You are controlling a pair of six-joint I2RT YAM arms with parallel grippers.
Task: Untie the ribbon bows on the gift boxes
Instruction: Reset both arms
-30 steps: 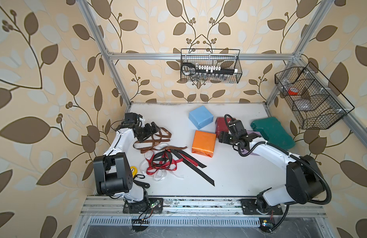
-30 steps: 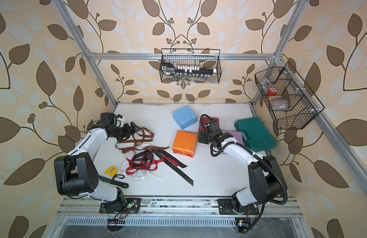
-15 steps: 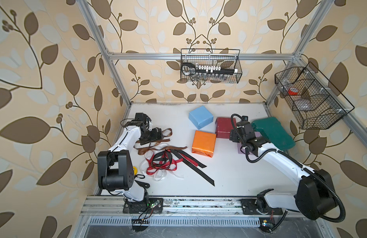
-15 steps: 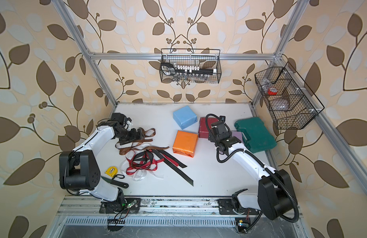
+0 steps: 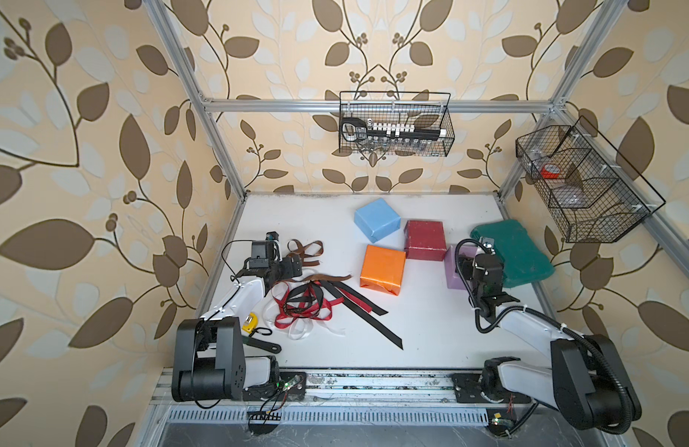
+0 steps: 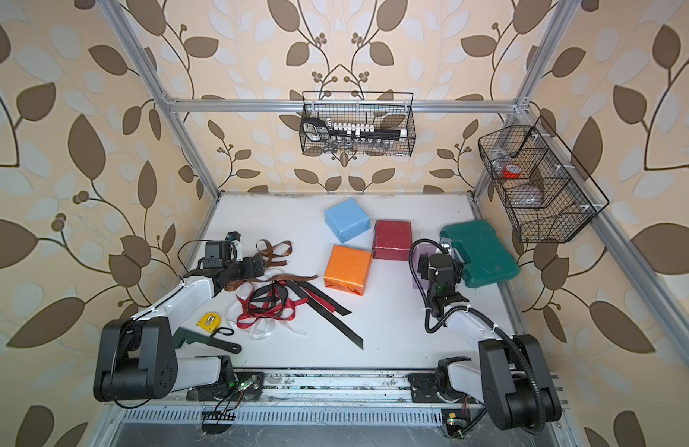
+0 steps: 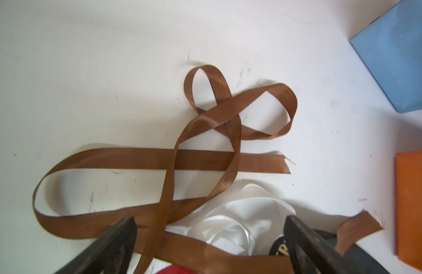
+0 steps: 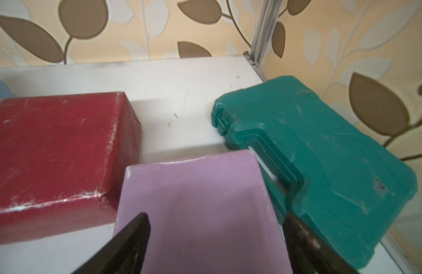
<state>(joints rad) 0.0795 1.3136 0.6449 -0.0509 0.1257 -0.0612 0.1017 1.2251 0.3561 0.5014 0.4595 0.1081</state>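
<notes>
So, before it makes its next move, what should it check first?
1. Boxes bare of ribbon, as far as seen: orange box, dark red box, light blue box, lilac box: ok.
2. Ribbons lying on the table: brown ribbon, red ribbon, black ribbon, white ribbon: ok.
3. No knots left in that pile: cannot tell.
4. Left gripper open, empty, over the brown ribbon: ok.
5. Right gripper open, empty, above the lilac box: ok.
</notes>
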